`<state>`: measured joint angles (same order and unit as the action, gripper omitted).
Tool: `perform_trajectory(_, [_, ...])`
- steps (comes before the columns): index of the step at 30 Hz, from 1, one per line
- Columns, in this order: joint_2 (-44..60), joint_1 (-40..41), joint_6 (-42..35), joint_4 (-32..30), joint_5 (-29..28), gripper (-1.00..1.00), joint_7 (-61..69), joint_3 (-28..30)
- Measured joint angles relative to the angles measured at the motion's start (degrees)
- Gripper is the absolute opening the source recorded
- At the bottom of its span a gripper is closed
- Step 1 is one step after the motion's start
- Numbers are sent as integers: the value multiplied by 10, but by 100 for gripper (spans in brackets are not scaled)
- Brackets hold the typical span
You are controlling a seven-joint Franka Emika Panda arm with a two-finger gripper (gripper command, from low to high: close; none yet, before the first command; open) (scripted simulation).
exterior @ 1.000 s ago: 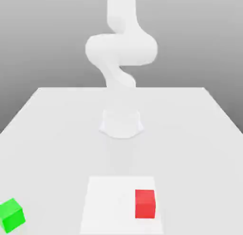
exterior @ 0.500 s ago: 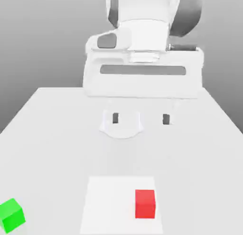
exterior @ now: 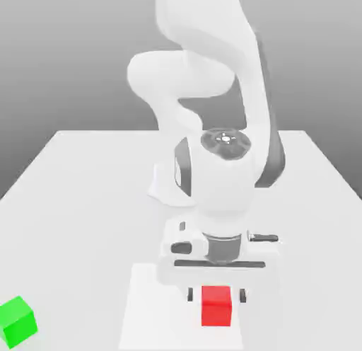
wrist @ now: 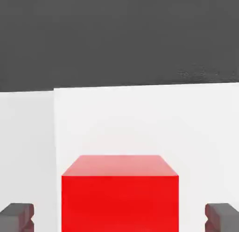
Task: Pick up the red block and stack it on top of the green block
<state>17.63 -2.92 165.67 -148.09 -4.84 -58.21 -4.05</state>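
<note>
The gripper (exterior: 216, 295), fingers spread, seems just above the red block (exterior: 216, 306), green block (exterior: 17, 322) well apart from it.

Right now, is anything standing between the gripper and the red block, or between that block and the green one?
Nothing visible does: the open gripper has its fingers on either side of the red block, and only bare surface shows between it and the green block.

Pick-up block (exterior: 216, 311): on the panel (exterior: 161, 318), near its edge on the exterior view's right
Target block (exterior: 18, 323): off the panel, toward the exterior view's left
Table (exterior: 318, 222): beneath the panel
Arm base (exterior: 168, 192): behind the panel in the exterior view
Gripper (exterior: 216, 295): over the panel
</note>
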Motion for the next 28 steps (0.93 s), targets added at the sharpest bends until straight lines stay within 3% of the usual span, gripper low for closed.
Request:
perform_trajectory(5, [4,0,3,0,-2,-100,-2,1])
perform_trajectory(10, [-85,12,-72,-13,23,-100,17,-17])
perform_trajectory(20, [-61,149,-171,108,84,-100,-30,118])
perform_trajectory(24, [21,211,-153,168,127,-100,-37,151])
perform_trajectory(25, [42,220,-140,176,137,100,-34,150])
perform_trajectory(28, [42,220,-140,176,137,100,-34,150])
